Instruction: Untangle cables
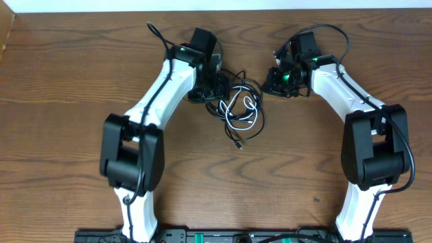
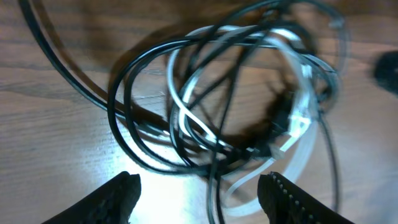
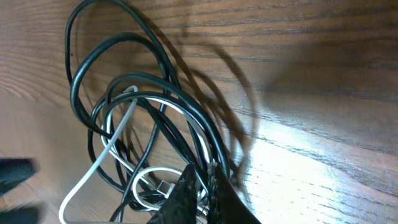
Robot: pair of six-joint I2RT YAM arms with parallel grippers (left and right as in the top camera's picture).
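The cables (image 1: 239, 108) lie in one loose tangle on the wooden counter (image 1: 67, 81), a little toward 12 o'clock from its middle, between the two arms. Most of the loops are black cords (image 3: 81, 68). A single white cord (image 2: 298, 118) winds through them, passing over some black loops and under others. One black tail trails out of the heap toward 6 o'clock and ends in a small plug (image 1: 238, 145) lying flat on the wood.

In the overhead view, the left end effector (image 2: 199, 186) sits at about 10 o'clock from the tangle. Its wrist camera shows it released: the two fingers (image 2: 118, 199) stand wide apart, with the near edge of the heap between and beyond them. Whether either finger touches a cord cannot be told.

The right end effector (image 3: 200, 173) is at about 2 o'clock from the tangle. It is clenched, its dark tips pressed together at the rim of the heap. Black strands pass beneath the closed tips, so it is holding nothing there. In the right wrist view the black loops fan out from beneath those tips toward 10 o'clock across the wood, the white cord threaded among them.
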